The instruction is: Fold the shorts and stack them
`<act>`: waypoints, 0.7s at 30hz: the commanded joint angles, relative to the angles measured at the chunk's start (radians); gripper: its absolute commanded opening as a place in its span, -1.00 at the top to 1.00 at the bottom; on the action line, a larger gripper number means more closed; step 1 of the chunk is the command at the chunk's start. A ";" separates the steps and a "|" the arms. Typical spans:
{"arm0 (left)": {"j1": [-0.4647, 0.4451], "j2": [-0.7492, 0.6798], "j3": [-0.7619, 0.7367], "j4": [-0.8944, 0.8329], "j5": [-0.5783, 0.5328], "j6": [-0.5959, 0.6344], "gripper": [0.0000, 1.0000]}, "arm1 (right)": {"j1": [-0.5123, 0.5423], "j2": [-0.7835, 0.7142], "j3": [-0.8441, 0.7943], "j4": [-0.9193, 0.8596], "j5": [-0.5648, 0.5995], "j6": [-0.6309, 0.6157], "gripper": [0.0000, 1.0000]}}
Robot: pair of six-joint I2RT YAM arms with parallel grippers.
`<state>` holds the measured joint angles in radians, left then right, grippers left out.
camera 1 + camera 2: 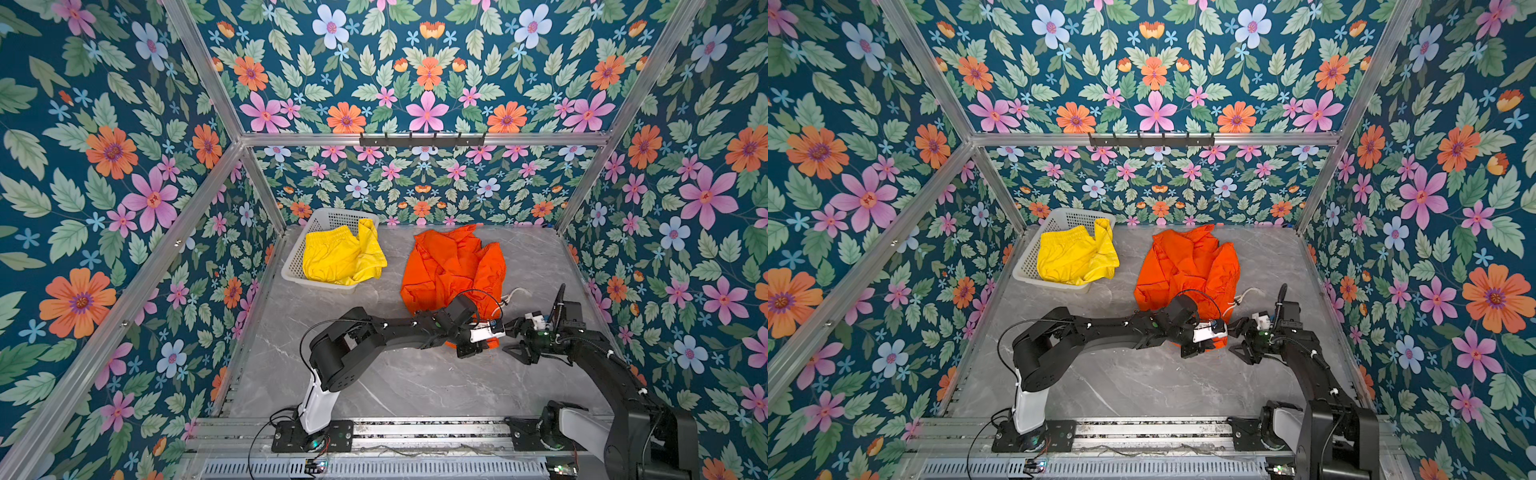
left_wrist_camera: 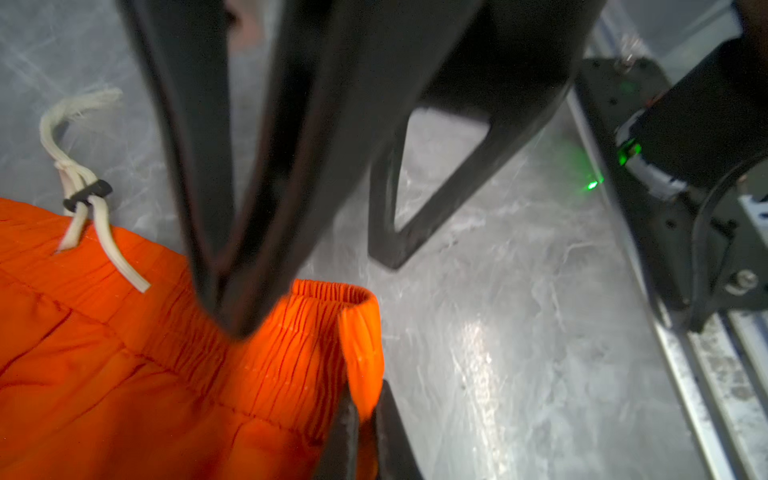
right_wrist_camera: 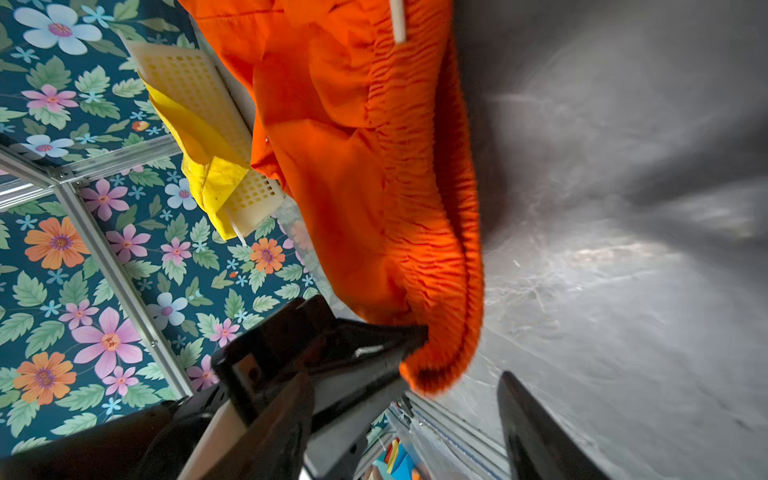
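The orange shorts (image 1: 449,266) (image 1: 1183,266) lie crumpled on the grey table, right of middle. My left gripper (image 1: 478,345) (image 2: 363,440) is shut on the near corner of their elastic waistband (image 2: 291,332). My right gripper (image 1: 509,337) (image 2: 311,291) stands open just right of that corner, one fingertip at the elastic, the other over bare table. In the right wrist view the pinched waistband end (image 3: 436,365) hangs beside my right gripper's dark finger (image 3: 532,436). The yellow shorts (image 1: 340,257) (image 1: 1075,257) lie bunched in the basket, spilling over its right rim.
The white perforated basket (image 1: 291,266) (image 1: 1025,266) stands at the back left of the table. A white drawstring (image 1: 513,295) (image 2: 75,174) trails from the orange waistband onto the table. Floral walls and aluminium rails close in the table; a metal track (image 1: 415,432) runs along the front.
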<state>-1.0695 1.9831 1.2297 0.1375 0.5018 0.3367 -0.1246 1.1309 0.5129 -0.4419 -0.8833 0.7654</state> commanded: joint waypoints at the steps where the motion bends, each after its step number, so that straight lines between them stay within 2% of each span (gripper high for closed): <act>1: 0.003 -0.015 -0.016 0.174 0.036 -0.119 0.88 | 0.032 0.037 -0.006 0.148 -0.015 0.127 -0.40; 8: 0.003 -0.005 -0.016 0.256 0.023 -0.185 0.88 | 0.041 0.058 -0.017 0.194 -0.013 0.160 -0.36; 10: 0.003 -0.001 -0.005 0.266 0.022 -0.192 0.87 | 0.043 0.060 -0.034 0.249 -0.032 0.195 -0.24; 12: 0.003 0.005 0.013 0.266 0.016 -0.193 0.84 | 0.043 0.046 -0.026 0.261 -0.030 0.204 0.04; 13: 0.004 0.004 0.021 0.257 0.015 -0.191 0.78 | 0.043 0.030 -0.014 0.258 -0.029 0.205 0.24; 14: 0.003 0.000 0.027 0.249 0.001 -0.190 0.62 | 0.043 0.010 0.001 0.245 -0.022 0.202 0.42; 15: 0.006 -0.015 0.026 0.243 -0.019 -0.190 0.37 | 0.043 -0.022 0.034 0.208 0.003 0.192 0.57; 17: 0.024 -0.063 0.006 0.245 -0.041 -0.206 0.00 | 0.041 -0.067 0.121 0.125 0.048 0.164 0.68; 18: 0.036 -0.092 -0.007 0.244 -0.046 -0.225 -0.11 | 0.040 -0.078 0.171 0.078 0.070 0.142 0.72; 21: 0.075 -0.201 -0.063 0.246 -0.086 -0.253 -0.23 | 0.041 -0.077 0.344 -0.008 0.103 0.101 0.81</act>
<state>-1.0168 1.8412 1.1961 0.3729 0.4782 0.1246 -0.0841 1.0580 0.7662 -0.3607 -0.7967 0.9112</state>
